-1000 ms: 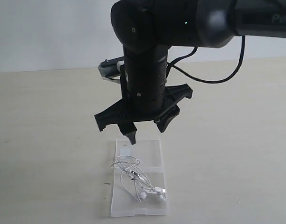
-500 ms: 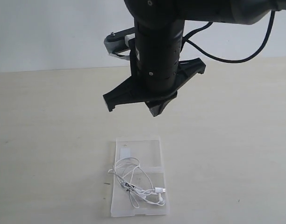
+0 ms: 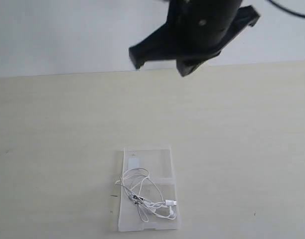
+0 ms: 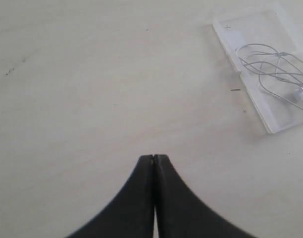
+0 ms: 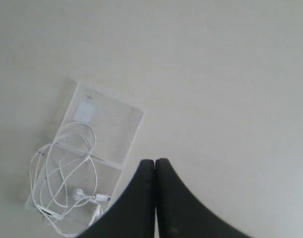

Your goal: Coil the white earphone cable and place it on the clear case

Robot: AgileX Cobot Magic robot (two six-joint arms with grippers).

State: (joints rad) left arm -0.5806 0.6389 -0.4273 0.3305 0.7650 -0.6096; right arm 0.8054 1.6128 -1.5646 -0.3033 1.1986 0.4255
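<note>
The clear case [image 3: 157, 160] lies open and flat on the table, its small white label [image 3: 134, 162] on the far half. The white earphone cable [image 3: 142, 196] rests on it in a loose coil, earbuds and plug near the front right corner, with a loop or two hanging over the left edge. My right gripper [image 3: 185, 69] hangs high above the table, shut and empty, well behind the case. In the right wrist view the gripper [image 5: 154, 160] has case [image 5: 119, 130] and cable [image 5: 67, 171] below it. The left gripper [image 4: 154, 156] is shut and empty over bare table, the case [image 4: 250, 29] off to one side.
The table top [image 3: 242, 149] is pale beige, with a white wall behind it. A few small dark specks mark the surface, one beside the case [image 3: 114, 195]. The left arm does not show in the exterior view.
The right arm has risen from just above the case to high over the table and drifted right. The cable has settled flat on the case.
</note>
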